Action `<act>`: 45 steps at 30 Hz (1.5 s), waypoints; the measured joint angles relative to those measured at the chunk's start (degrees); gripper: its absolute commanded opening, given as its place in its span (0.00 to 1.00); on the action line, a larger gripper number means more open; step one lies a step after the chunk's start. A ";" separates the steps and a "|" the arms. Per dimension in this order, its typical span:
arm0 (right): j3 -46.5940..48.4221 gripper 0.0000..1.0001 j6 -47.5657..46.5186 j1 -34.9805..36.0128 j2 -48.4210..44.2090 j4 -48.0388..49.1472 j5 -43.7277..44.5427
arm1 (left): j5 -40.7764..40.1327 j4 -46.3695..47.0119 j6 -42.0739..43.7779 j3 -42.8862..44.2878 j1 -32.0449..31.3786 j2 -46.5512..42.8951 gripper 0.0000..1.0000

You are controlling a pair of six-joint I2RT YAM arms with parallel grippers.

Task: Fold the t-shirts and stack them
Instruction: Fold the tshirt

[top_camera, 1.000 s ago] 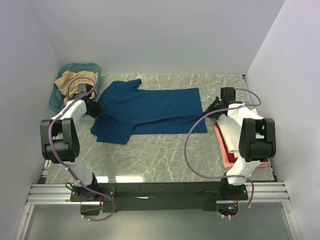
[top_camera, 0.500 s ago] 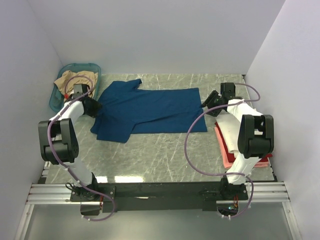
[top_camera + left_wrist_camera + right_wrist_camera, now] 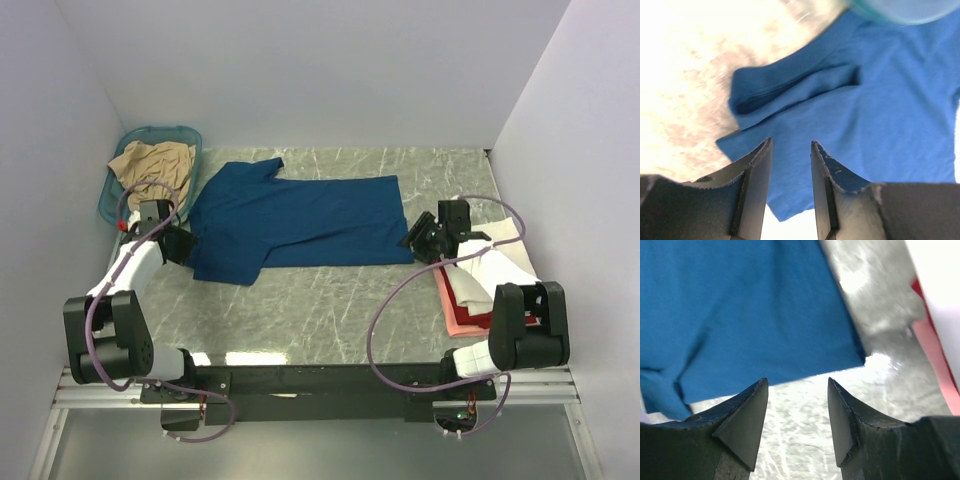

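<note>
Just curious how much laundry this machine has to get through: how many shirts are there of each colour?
Dark blue cloth t-shirt, spread on the table: 1
Tan cloth t-shirt, in the teal plastic basket: 1
Cream-white folded t-shirt: 1
Pink folded t-shirt: 1
Red folded t-shirt, only an edge showing: 1
Total: 5

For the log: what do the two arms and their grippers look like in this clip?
The left arm and right arm pair white links with bulky black joint housings; a purple cable loops along each. The left gripper and right gripper have dark, wedge-shaped fingers tapering to blunt tips.
</note>
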 measured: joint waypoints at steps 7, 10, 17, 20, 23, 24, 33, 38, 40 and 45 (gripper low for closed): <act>-4.31 0.57 0.22 -0.02 -0.07 1.09 0.74 | -0.11 0.39 -0.50 -2.36 0.50 0.57 0.46; -4.63 0.58 0.42 -0.02 0.15 2.08 0.90 | -0.13 1.29 -0.37 -3.69 1.14 0.63 0.48; -4.85 0.58 0.70 -0.02 2.95 3.93 1.40 | -0.07 2.34 0.79 -4.96 1.73 1.79 0.52; -5.01 0.58 0.85 -0.02 3.58 4.31 1.55 | -0.07 2.82 0.96 -4.98 1.81 2.01 0.53; -5.25 0.58 0.90 -0.02 3.67 4.83 1.81 | -0.09 3.19 0.96 -4.98 1.84 2.36 0.53; -5.31 0.58 0.98 -0.02 3.78 4.98 1.81 | -0.13 3.28 0.96 -4.98 1.81 2.56 0.53; -5.33 0.56 1.11 -0.02 5.84 5.99 1.88 | -1.05 3.45 0.90 -5.20 1.88 4.61 0.50; -5.31 0.51 1.49 -0.02 6.54 7.19 1.79 | -2.43 3.61 0.87 -5.20 1.92 6.03 0.45; -5.29 0.48 1.60 -0.02 6.82 7.65 1.75 | -2.95 3.82 0.79 -5.20 1.92 6.93 0.43; -5.09 0.23 1.79 -0.02 7.82 8.35 1.81 | -3.39 5.25 0.63 -5.07 1.92 7.87 0.26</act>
